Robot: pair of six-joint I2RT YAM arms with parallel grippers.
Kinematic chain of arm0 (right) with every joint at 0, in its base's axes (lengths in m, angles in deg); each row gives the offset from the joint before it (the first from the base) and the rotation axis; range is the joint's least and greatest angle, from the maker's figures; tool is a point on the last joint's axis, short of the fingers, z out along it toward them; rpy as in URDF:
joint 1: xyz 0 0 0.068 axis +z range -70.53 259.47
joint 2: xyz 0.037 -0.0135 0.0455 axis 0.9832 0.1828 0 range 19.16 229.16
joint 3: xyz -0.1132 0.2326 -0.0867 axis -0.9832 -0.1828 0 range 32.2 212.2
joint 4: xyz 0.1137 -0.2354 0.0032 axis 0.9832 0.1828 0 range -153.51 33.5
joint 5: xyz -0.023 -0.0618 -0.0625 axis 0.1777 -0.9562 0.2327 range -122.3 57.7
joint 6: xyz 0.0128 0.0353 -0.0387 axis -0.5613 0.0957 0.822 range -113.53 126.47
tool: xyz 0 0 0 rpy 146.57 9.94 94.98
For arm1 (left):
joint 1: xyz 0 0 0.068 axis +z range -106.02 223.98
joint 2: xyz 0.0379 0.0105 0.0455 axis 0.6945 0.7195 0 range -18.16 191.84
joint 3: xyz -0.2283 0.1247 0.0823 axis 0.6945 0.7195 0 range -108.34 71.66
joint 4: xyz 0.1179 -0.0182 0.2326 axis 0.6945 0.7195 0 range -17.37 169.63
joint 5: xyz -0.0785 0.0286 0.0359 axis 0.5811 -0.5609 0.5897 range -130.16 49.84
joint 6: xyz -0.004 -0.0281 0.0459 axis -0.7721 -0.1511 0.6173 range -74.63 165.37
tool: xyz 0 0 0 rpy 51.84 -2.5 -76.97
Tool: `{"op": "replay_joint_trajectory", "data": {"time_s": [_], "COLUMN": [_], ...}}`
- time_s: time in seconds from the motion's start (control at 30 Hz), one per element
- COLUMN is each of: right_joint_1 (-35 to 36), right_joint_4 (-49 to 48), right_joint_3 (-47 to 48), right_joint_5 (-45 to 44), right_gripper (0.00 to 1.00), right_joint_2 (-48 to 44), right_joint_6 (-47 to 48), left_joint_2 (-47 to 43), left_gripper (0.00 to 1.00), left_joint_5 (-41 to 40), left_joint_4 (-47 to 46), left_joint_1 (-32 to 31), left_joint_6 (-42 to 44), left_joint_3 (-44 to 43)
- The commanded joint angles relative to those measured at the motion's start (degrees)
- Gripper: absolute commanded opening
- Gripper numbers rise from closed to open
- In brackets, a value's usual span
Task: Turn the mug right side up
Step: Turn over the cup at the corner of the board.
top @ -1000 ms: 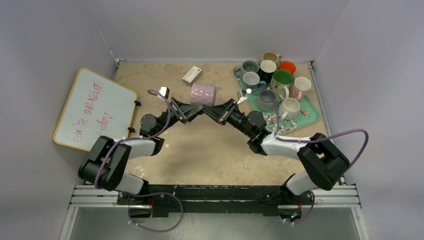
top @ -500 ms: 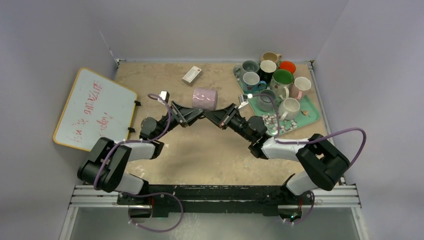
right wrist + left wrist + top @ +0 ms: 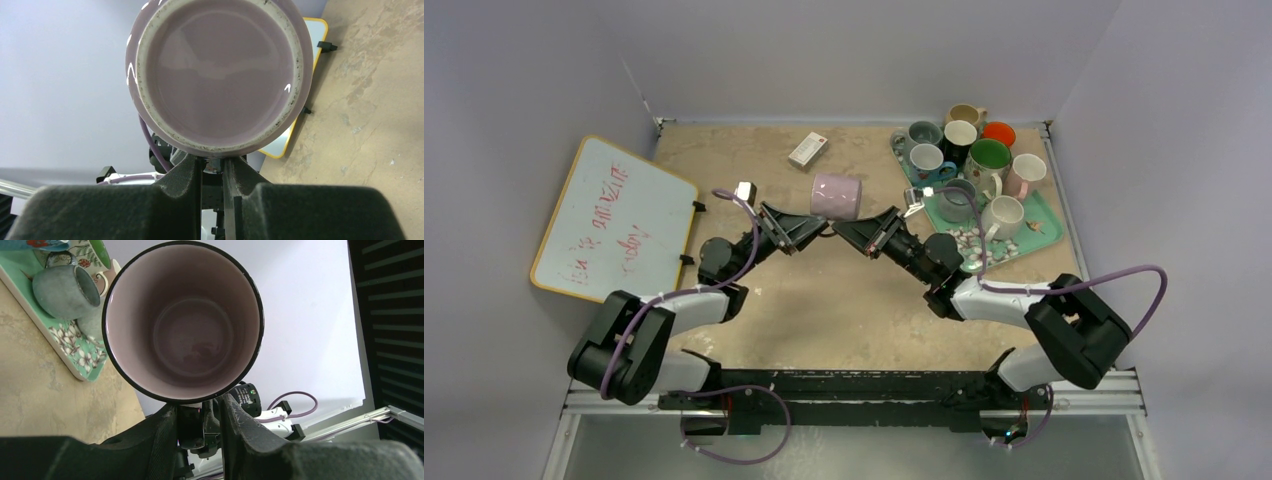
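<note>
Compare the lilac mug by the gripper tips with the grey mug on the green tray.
The lilac mug is tipped on its side; the grey mug stands upright, mouth up. The lilac mug is off the green tray, on its own; the grey mug sits on it among other mugs. Both look empty.

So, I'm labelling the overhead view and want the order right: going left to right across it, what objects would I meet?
Whiteboard → pink mug → green tray. The small white box is left out, since it overlaps the mug's span.
</note>
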Motion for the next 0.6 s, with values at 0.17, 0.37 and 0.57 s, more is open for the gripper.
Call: {"op": "replay_joint_trajectory", "data": {"time_s": [0.17, 0.37, 0.57], "right_joint_1": [0.73, 0.70, 0.70], "right_joint_4": [-3.34, -0.96, 0.60], "right_joint_3": [2.18, 3.51, 3.28], "right_joint_5": [2.62, 3.85, 4.49], "right_gripper": [0.00, 0.00, 0.02], "right_joint_2": [0.14, 0.46, 0.28], "right_joint_6": [0.61, 1.36, 3.43], "left_joint_2": [-0.82, -2.19, -4.03], "left_gripper": [0.16, 0.00, 0.00], "left_joint_5": [-0.99, 0.83, 2.67], "left_joint_4": [-1.37, 3.69, 7.01], "left_joint_1": [0.84, 0.84, 0.84], "left_joint_6": [2.11, 5.00, 8.06], "left_joint_3": [-2.82, -4.49, -5.53]}}
